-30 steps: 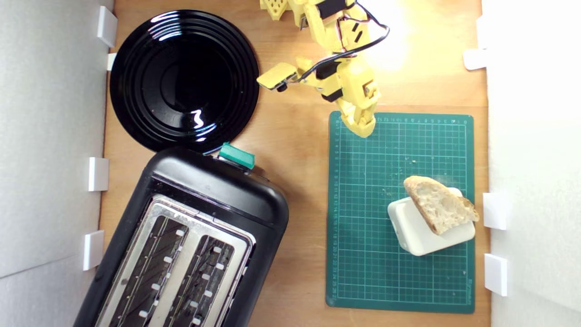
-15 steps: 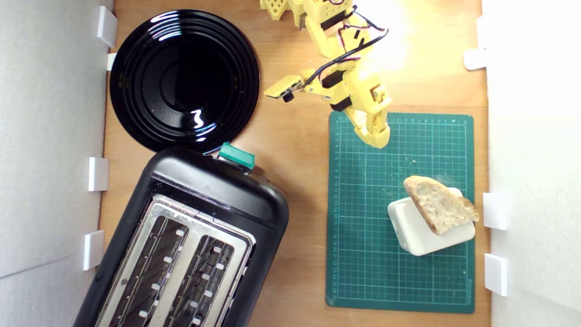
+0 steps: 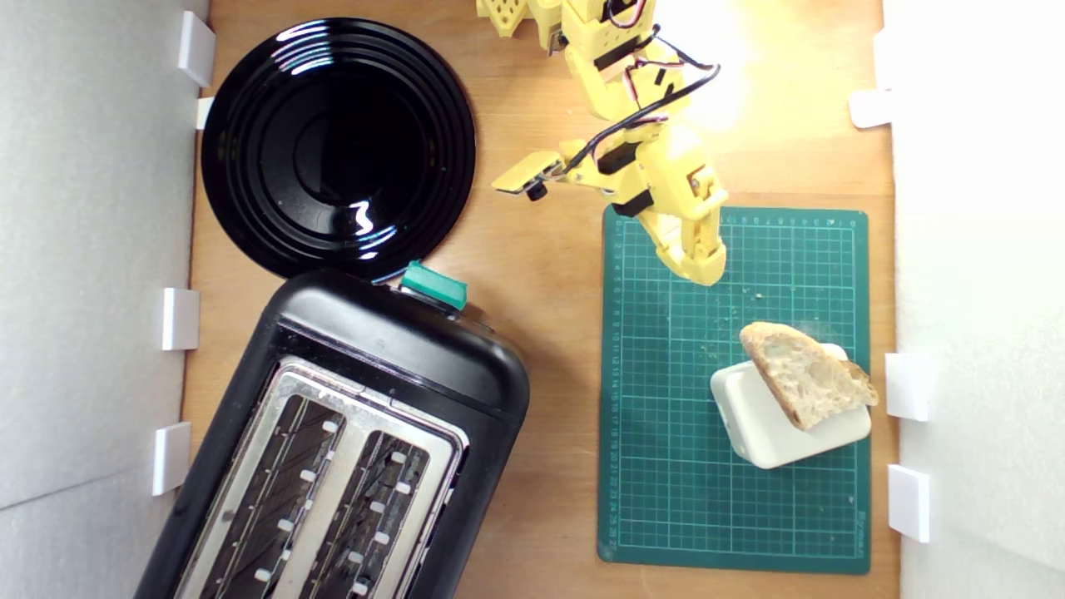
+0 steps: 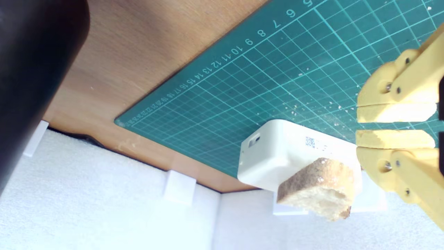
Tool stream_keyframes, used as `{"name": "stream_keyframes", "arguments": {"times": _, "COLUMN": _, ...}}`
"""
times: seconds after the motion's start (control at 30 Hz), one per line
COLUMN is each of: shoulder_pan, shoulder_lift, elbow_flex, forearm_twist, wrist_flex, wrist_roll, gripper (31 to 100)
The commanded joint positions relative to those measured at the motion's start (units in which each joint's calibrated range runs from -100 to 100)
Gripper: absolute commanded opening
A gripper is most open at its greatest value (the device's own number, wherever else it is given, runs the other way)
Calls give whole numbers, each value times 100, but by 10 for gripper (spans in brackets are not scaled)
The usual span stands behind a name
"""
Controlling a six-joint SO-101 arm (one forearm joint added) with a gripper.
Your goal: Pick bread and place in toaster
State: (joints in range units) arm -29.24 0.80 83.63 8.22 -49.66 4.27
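The bread [image 3: 805,376], a half-oval slice with pale holey crumb and brown crust, lies tilted on top of a cream plastic box [image 3: 753,424] on the green cutting mat. In the wrist view the bread [image 4: 319,189] overhangs the box [image 4: 281,152]. My yellow gripper [image 3: 707,270] hovers over the mat's far part, short of the bread and apart from it. Its jaws [image 4: 360,126] are shut with only a thin slit between them and nothing held. The black toaster [image 3: 349,449] with silver top, two bare slots and a teal lever knob [image 3: 434,285] stands at the exterior view's lower left.
A round glossy black plate [image 3: 337,146] sits at the exterior view's upper left, touching the toaster's end. The green cutting mat [image 3: 666,466] carries crumbs. White foam walls with small white brackets [image 3: 907,387] border the wooden table on both sides.
The gripper has travelled from the mat's far edge down and to the exterior view's right, closer to the bread. Bread, box and toaster have not moved.
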Motion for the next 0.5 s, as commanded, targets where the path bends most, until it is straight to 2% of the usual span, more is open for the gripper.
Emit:
{"name": "stream_keyframes", "arguments": {"times": 0.0, "shoulder_pan": -1, "shoulder_lift": 12, "elbow_flex": -224, "forearm_twist": 48, "wrist_flex": -273, "wrist_roll": -1, "gripper": 755}}
{"name": "stream_keyframes", "arguments": {"times": 0.03, "shoulder_pan": -1, "shoulder_lift": 28, "elbow_flex": -224, "forearm_twist": 58, "wrist_flex": -358, "wrist_roll": 5, "gripper": 791}}
{"name": "stream_keyframes", "arguments": {"times": 0.13, "shoulder_pan": -1, "shoulder_lift": 28, "elbow_flex": -224, "forearm_twist": 166, "wrist_flex": -358, "wrist_roll": -6, "gripper": 842}}
{"name": "stream_keyframes", "arguments": {"times": 0.47, "shoulder_pan": -1, "shoulder_lift": 28, "elbow_flex": -433, "forearm_twist": 157, "wrist_flex": -358, "wrist_roll": -6, "gripper": 858}}
